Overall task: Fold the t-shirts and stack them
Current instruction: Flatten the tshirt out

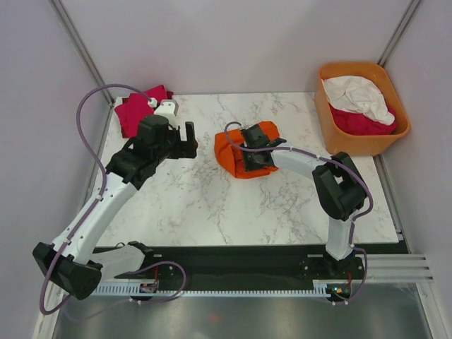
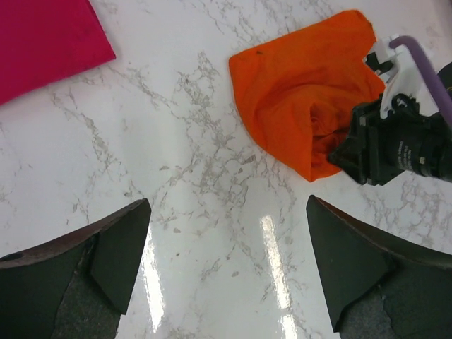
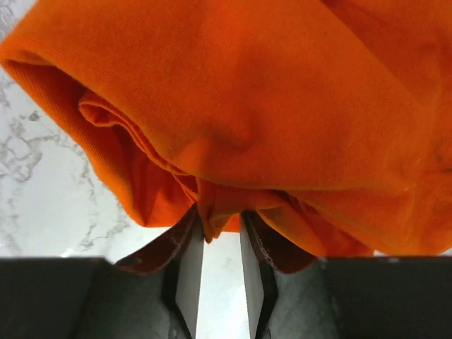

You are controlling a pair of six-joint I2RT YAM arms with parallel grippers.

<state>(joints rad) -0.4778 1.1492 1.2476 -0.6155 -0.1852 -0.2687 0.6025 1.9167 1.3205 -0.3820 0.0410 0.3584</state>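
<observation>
Pinching one orange t-shirt [image 1: 227,152]: right gripper [image 3: 222,229]; left gripper [image 2: 227,212] spread; one magenta t-shirt [image 1: 134,113]; one tub [image 1: 361,145].

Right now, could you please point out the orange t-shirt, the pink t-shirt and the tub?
orange t-shirt [image 1: 227,157], top view, left edge.
pink t-shirt [image 1: 133,113], top view, middle.
tub [image 1: 367,143], top view, front wall.

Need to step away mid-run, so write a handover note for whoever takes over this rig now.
Left gripper: open, empty, above bare table.
Right gripper: shut on a fold of the orange t-shirt, which lies bunched mid-table.
Magenta t-shirt: flat at the far-left corner, seemingly folded.
White t-shirt and crimson t-shirt: in the orange tub, far right.
Left to do: fold orange, stack it on magenta, then the tub's two.
</observation>
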